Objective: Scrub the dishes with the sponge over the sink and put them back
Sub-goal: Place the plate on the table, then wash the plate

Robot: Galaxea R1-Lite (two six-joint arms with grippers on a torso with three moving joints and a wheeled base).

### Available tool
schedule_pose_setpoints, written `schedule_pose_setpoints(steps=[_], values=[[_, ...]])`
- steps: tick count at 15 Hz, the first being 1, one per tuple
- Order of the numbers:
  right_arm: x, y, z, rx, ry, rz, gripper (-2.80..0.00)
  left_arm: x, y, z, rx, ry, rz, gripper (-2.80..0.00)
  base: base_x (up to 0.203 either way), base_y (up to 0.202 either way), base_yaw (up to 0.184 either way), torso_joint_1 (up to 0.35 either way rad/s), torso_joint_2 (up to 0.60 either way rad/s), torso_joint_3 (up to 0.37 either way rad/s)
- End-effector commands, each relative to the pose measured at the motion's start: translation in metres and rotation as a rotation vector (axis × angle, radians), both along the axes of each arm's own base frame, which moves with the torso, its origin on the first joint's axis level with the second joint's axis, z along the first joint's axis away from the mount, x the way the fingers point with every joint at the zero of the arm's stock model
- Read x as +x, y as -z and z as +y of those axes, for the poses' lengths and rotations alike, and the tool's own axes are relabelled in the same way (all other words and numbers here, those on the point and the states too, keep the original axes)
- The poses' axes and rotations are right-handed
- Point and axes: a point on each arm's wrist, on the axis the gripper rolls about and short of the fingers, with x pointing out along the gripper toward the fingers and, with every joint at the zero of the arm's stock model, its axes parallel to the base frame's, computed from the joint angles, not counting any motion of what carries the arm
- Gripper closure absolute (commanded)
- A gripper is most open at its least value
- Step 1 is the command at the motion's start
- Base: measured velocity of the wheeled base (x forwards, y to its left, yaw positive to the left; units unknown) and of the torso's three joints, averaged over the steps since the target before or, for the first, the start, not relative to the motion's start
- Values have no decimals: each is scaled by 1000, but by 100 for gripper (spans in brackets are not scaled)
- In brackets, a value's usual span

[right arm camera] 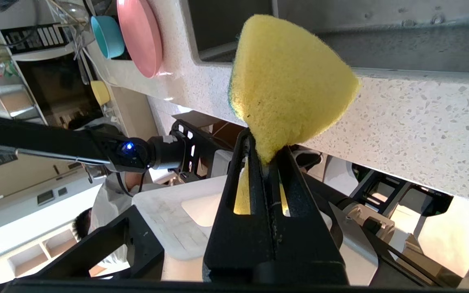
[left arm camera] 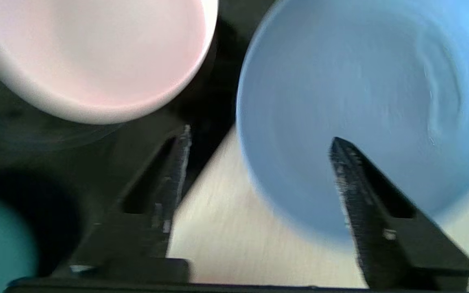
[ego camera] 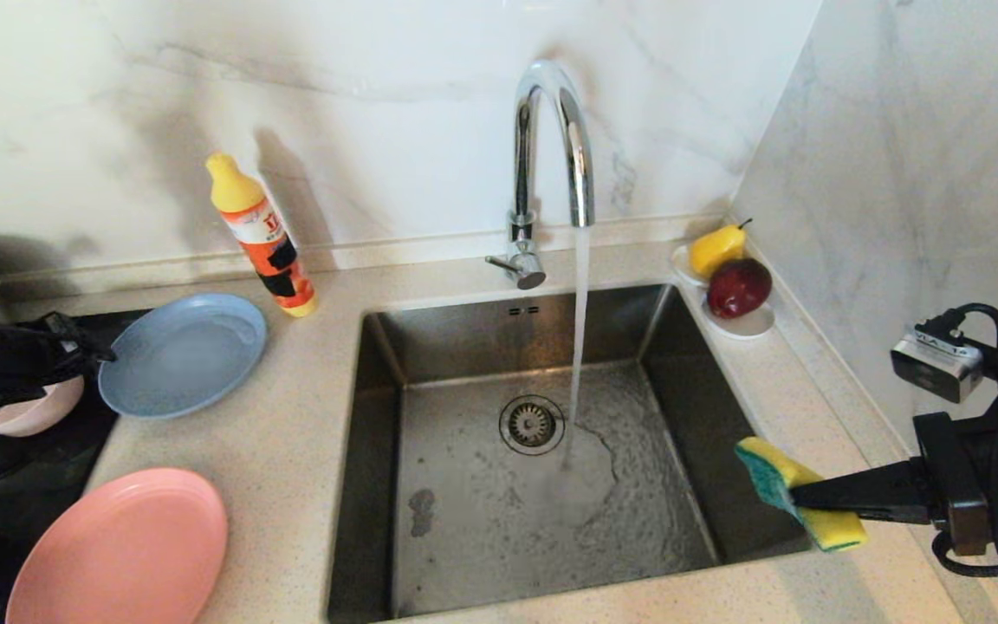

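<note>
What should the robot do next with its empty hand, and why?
Probably lift the left tool away from the grey-blue plate. Its jaws stand open with nothing between them, and the plate lies flat on the counter beside the sink. Next it would likely reach for another dish, since the right tool holds the sponge ready at the sink's edge and the faucet runs.

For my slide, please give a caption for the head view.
Tap running into sink; right gripper holds sponge.

left gripper point(left arm camera: 259, 142): black, long tapered slotted fingers, scuffed inner edges
right gripper point(right arm camera: 265, 142): black, same slotted fingers
right wrist: silver camera block, looped black cables
left arm: white tag
</note>
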Motion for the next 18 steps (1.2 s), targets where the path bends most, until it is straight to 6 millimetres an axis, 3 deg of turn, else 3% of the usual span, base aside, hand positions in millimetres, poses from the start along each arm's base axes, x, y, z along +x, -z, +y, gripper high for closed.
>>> schedule_pose_setpoints(steps=[1,3,8,15,18], values=[[4,4,1,0,-2,21,0,-33,-19,-15,17,32,72,-280,0,0,0,0,0,0],[5,8,2,0,-5,26,0,-49,-11,-22,36,59,205,-280,0,0,0,0,0,0],[6,24,2,6,-14,34,0,-76,40,-32,76,93,465,-280,0,0,0,0,0,0],[10,28,3,5,-15,53,0,-77,73,-32,33,92,513,-280,0,0,0,0,0,0],[11,27,4,6,-17,48,0,-77,83,-33,0,117,436,-280,0,0,0,0,0,0]])
